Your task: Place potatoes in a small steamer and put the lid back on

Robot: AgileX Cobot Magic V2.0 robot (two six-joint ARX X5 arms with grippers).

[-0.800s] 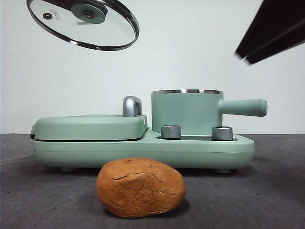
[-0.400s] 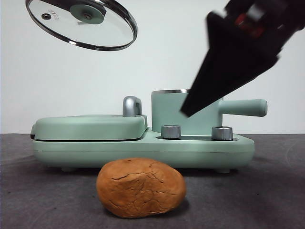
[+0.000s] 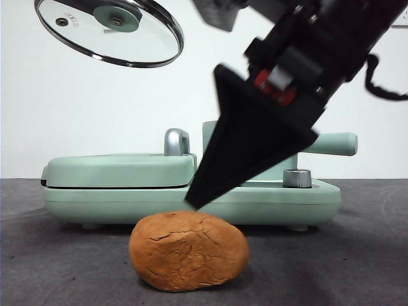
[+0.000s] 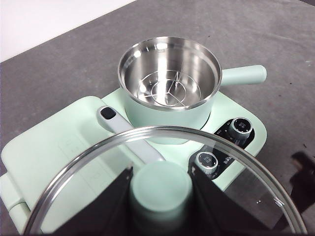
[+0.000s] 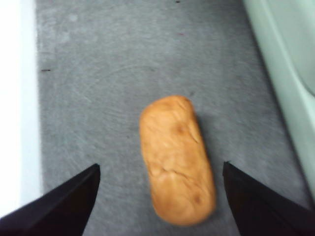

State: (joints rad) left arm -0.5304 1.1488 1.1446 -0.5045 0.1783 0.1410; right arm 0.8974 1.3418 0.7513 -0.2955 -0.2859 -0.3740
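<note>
Moved since earlier frame: right end effector (image 3: 191, 205), formerly a tip at the upper corner, now low, jaws spread wide, empty, just above the oval orange-brown cracked potato (image 3: 189, 251) on the grey worktop (image 3: 357, 268). Left end effector (image 4: 160, 189): clamped on knob of round clear glass lid (image 3: 109, 32), held aloft. Small mint-green steel-rimmed steamer pot (image 4: 170, 83): uncovered, empty. Step: potato pickup. Next move calls for descent astride the potato, then closing.

No readable text or labels.

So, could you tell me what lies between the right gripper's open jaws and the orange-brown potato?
Nothing: the right wrist view shows only bare grey table between the right gripper and the orange-brown potato.
</note>
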